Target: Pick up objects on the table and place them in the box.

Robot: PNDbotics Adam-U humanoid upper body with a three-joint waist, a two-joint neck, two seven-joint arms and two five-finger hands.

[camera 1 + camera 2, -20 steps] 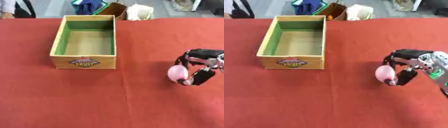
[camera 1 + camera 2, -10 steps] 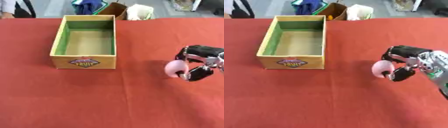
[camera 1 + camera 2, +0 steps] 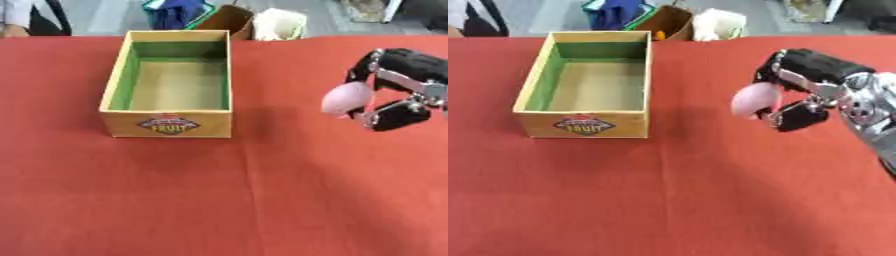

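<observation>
Your right hand had its fingers curled round the pink ball; you needed it above the box before uncurling.

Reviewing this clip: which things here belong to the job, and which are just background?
Job: pink round object held in the right hand; wooden fruit box.
Background: brown box, cream bag and blue cloth beyond the table's far edge.
</observation>
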